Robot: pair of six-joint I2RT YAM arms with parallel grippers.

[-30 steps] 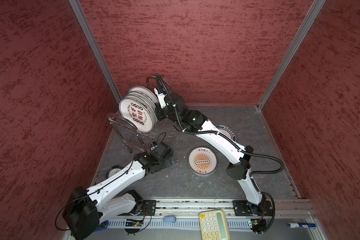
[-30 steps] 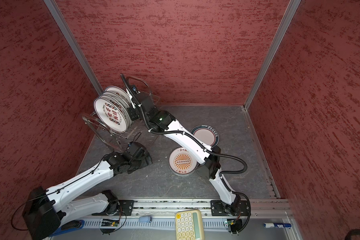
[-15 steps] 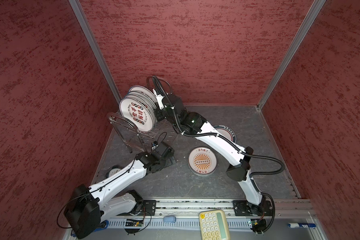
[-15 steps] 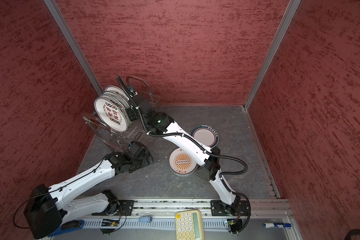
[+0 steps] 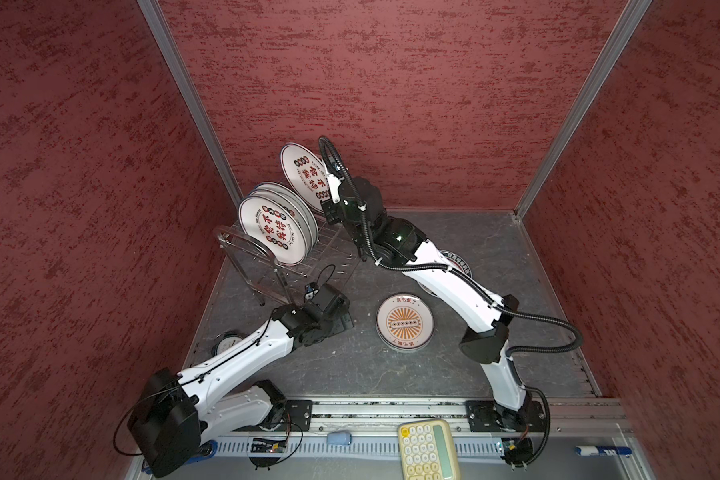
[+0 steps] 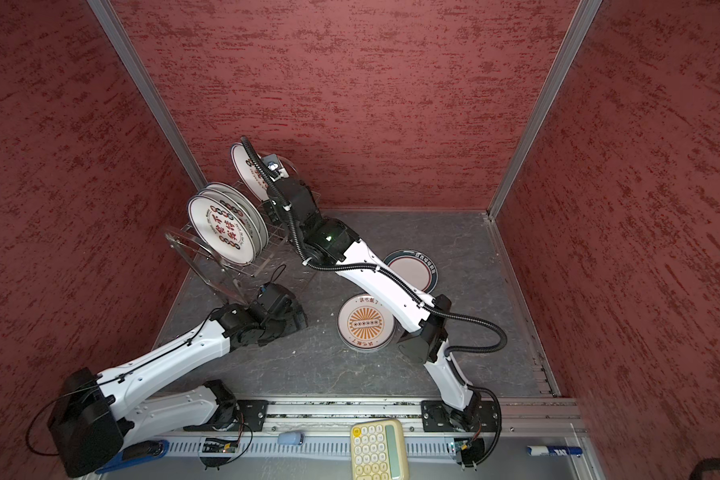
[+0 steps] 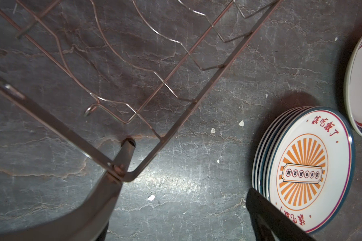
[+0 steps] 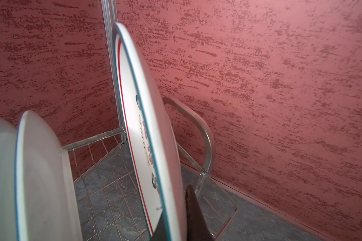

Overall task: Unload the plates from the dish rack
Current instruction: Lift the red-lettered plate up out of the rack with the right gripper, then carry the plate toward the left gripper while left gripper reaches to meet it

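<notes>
Nearest the front, a pale yellow push-button calculator point(image 5: 429, 451) lies on the metal rail between the two arm bases. Just beyond, by the left wall, a small round teal alarm clock point(image 5: 227, 343) sits on the dark grey stone-patterned floor point(image 5: 350, 365), partly hidden by the left arm.

The left gripper point(image 5: 333, 316) points down beside the near leg of the shiny stainless-steel wire dish rack point(image 5: 242, 245). Its jaws are spread wide, with only floor between them.

To its right, a stack of round white plates with an orange sunburst point(image 5: 405, 322) lies flat on the floor, well apart from the rack. Just behind it lies a round white plate with a dark teal lettered rim point(image 6: 416, 270), also flat and partly under the right arm.

Farther back, a few round white plates with red Chinese characters point(image 5: 275, 228) stand on edge in the rack's upper tier, close together.

At the far end, the right gripper point(image 5: 327, 199) is pinched on the lower edge of one more red-character plate point(image 5: 304, 174). It is upright and higher than the rest, beside the rack's far arched handle point(image 8: 207, 135). Whether its lower edge touches the wires cannot be told.
</notes>
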